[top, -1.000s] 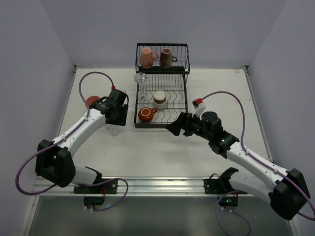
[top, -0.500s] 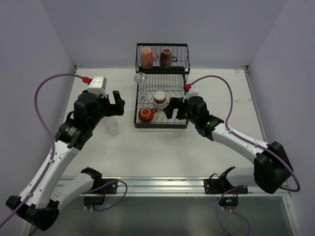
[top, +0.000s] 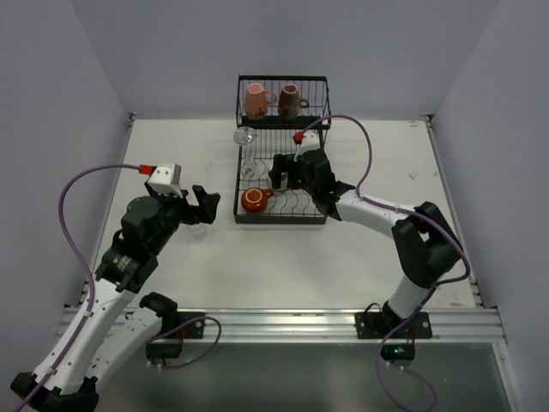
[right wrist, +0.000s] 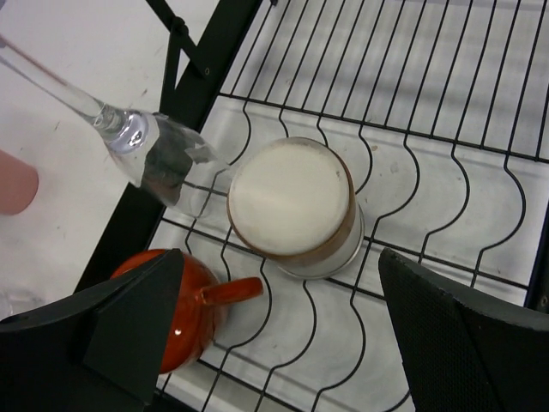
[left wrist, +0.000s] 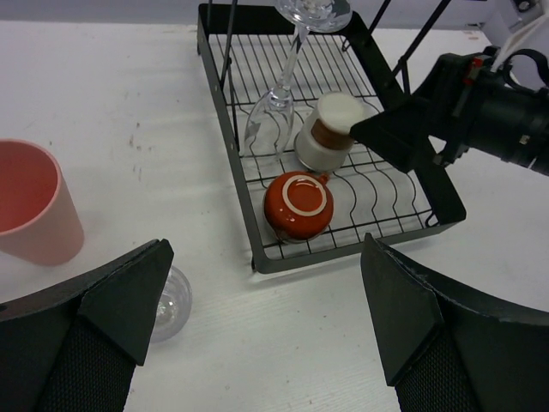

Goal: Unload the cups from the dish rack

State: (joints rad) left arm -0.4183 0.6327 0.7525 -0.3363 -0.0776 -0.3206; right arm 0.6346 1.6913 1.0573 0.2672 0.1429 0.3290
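The black dish rack [top: 314,184] holds a pink mug [top: 256,99] and a dark brown mug [top: 290,100] in its raised tier. On the flat tier are an upside-down white-and-brown cup [right wrist: 292,210], a squat orange-red cup [right wrist: 180,300] and a tilted wine glass [right wrist: 146,154]. My right gripper [right wrist: 281,309] is open just above the white-and-brown cup, fingers either side of it. My left gripper [left wrist: 266,309] is open and empty over the table, left of the rack. A salmon tumbler [left wrist: 30,215] and a clear glass [left wrist: 167,300] stand on the table.
The rack's near rim [left wrist: 343,249] lies just beyond my left fingertips. In the left wrist view my right gripper [left wrist: 403,129] hangs over the rack beside the white-and-brown cup [left wrist: 330,129]. Side walls enclose the white table [top: 386,249].
My left gripper has opened wider and risen higher over the table. My right gripper has moved forward and left over the rack to the white-and-brown cup.
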